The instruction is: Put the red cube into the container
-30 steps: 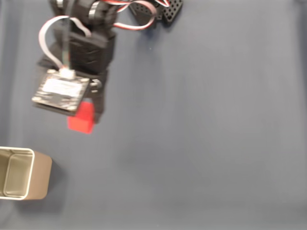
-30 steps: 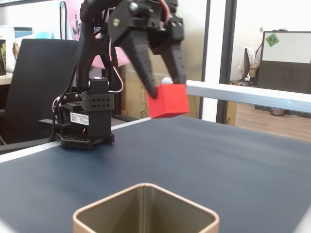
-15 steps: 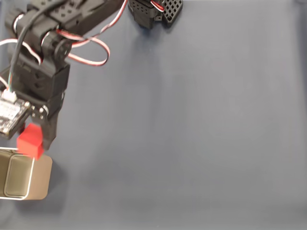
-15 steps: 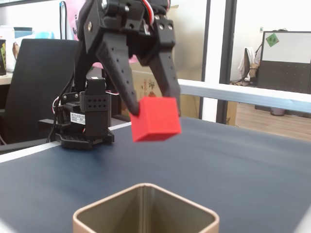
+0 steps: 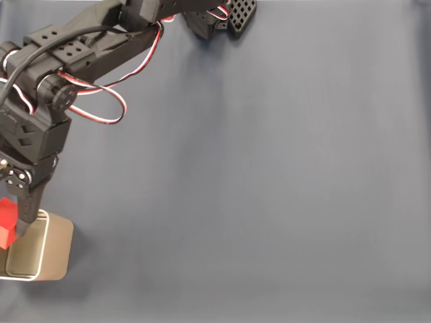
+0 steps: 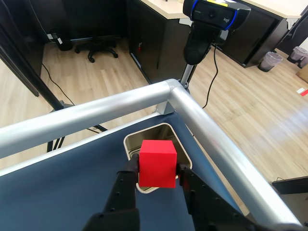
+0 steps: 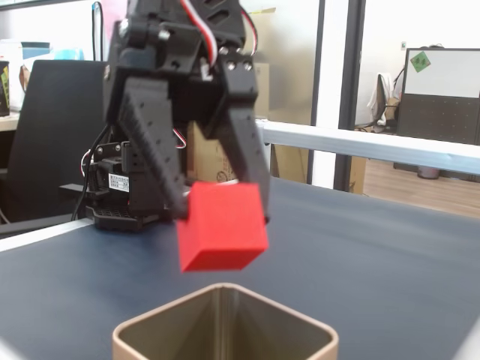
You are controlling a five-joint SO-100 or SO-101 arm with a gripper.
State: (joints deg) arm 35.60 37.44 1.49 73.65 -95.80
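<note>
the red cube (image 7: pixel 222 226) looks to us like a light, rigid block with flat matte faces, so we judge it neither fragile nor especially slippery; two opposite flat faces give the surest hold, and that is how we have it now. in the wrist view the cube (image 6: pixel 157 163) sits between the two black fingers, one pressed to each side face, near the fingertips, with most of the block standing clear of them. the claw (image 6: pixel 155 174) is clamped on the cube, jaws drawn in against it.

from the low fixed view the cube hangs in the air above the blue table (image 7: pixel 360 255), above and a little behind the near rim of the tin (image 7: pixel 223 322). in the top-down fixed view we see the cube (image 5: pixel 6 223) at the frame's left edge, over the tin's (image 5: pixel 54 250) upper left corner, partly cut off. the wrist view puts it over the tin's (image 6: pixel 132 143) opening. we judge that a small shift toward the middle would make the drop safer, since a corner could catch the rim.
</note>
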